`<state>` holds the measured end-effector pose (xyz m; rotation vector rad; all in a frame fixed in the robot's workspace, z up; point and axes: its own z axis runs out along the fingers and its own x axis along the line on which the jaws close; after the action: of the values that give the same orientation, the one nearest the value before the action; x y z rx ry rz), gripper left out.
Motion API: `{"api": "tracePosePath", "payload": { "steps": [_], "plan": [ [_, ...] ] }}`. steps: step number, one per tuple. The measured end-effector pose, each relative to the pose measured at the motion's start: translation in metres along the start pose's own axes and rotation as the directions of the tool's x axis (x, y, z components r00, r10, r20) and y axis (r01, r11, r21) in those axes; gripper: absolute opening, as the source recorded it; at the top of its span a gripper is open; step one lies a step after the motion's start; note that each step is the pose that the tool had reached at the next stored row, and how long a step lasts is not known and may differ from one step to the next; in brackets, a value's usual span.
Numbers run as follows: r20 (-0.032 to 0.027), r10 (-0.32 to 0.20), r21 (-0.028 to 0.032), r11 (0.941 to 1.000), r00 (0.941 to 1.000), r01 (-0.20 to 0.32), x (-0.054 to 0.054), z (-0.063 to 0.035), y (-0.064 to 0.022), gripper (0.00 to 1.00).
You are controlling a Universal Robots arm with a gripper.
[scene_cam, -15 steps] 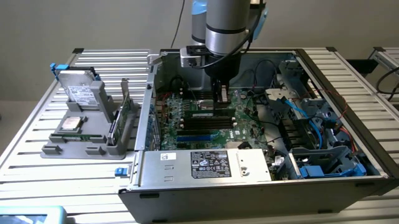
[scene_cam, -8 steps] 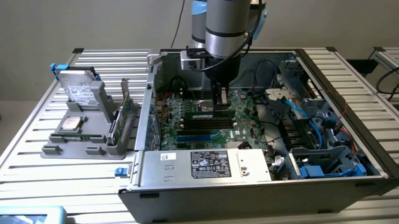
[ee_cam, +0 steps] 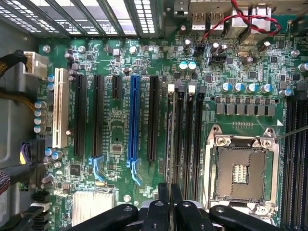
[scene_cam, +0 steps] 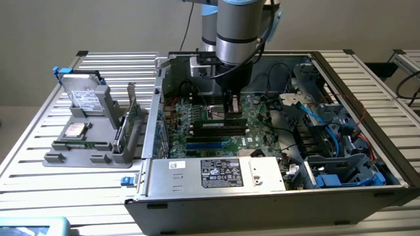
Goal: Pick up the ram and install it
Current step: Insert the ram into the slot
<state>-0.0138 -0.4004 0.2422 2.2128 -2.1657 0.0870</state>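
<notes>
Holds thin, narrow green ram [scene_cam: 220, 124], pale-labelled, clenched upright in gripper [scene_cam: 231, 112] at black motherboard slots [ee_cam: 198, 134].

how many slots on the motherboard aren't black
2. A white slot near the white cable plug, and a blue slot between black slots. Others may be hidden under the gripper.

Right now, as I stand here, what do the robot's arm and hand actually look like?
The arm is a thick silver-grey metal tube ringed with black bands. It has light blue caps at its joints, and a thin black cable runs beside it. The hand is black, with two thin flat fingers on chunky curved black links.
</notes>
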Motion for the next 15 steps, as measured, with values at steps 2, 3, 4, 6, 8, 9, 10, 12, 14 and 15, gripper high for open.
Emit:
{"api": "tracePosePath", "payload": {
  "steps": [2,3,4,6,8,9,10,12,14,15],
  "plan": [
    [-0.0009,0.0,0.0,1.0,1.0,0.0,-0.0001,0.0015,0.0,0.13],
    [-0.0015,0.0,0.0,1.0,1.0,0.0,-0.0001,0.0022,0.0,0.13],
    [-0.0018,0.0,0.0,1.0,1.0,0.0,-0.0002,0.0027,0.0,0.13],
    [-0.0024,0.0,-0.0001,1.0,1.0,0.0,-0.0002,0.0035,0.0,0.13],
    [-0.0026,0.0,-0.0001,1.0,1.0,0.0,-0.0003,0.0044,0.0,0.13],
    [-0.0027,0.0,-0.0002,1.0,1.0,0.0,-0.0003,0.0048,0.0,0.13],
    [-0.0027,0.0,-0.0003,1.0,1.0,0.0,-0.0004,0.0052,0.0,0.13],
    [-0.0029,0.0,-0.0006,1.0,1.0,0.0,-0.0004,0.0057,0.0001,0.13],
    [-0.0026,0.0,-0.0006,1.0,1.0,0.0,-0.001,0.0061,0.0,0.13],
    [-0.0027,0.0,-0.0007,1.0,1.0,0.0,-0.0011,0.0061,0.0,0.13]
  ]
}}
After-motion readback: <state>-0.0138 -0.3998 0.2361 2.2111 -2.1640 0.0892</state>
